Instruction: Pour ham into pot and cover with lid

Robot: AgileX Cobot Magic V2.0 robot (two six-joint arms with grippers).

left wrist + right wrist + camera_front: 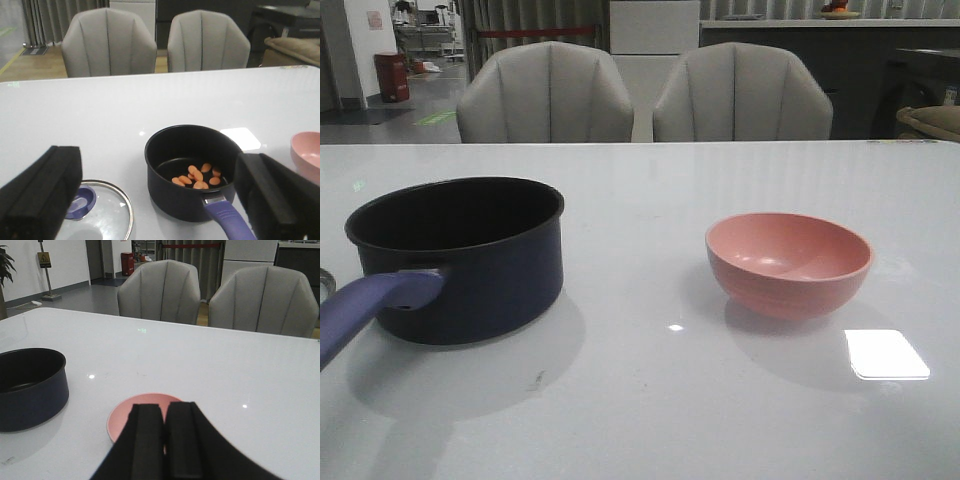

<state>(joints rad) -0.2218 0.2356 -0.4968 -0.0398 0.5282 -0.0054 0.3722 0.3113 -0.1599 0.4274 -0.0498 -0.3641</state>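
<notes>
glossy white table (650, 400) fronts two grey chairs (545, 95); left gripper (160, 200) spread, right gripper (165, 440) closed empty.

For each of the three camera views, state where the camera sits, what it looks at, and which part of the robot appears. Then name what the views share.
Front view: low at the table's near edge, facing forward at the pot and pink bowl; no robot part shows.
Left wrist view: above the table, looking at ham in the pot, the lid beside it; the open left gripper shows.
Right wrist view: above the bowl; the shut right gripper shows.
Shared: pot, bowl, two chairs.
</notes>
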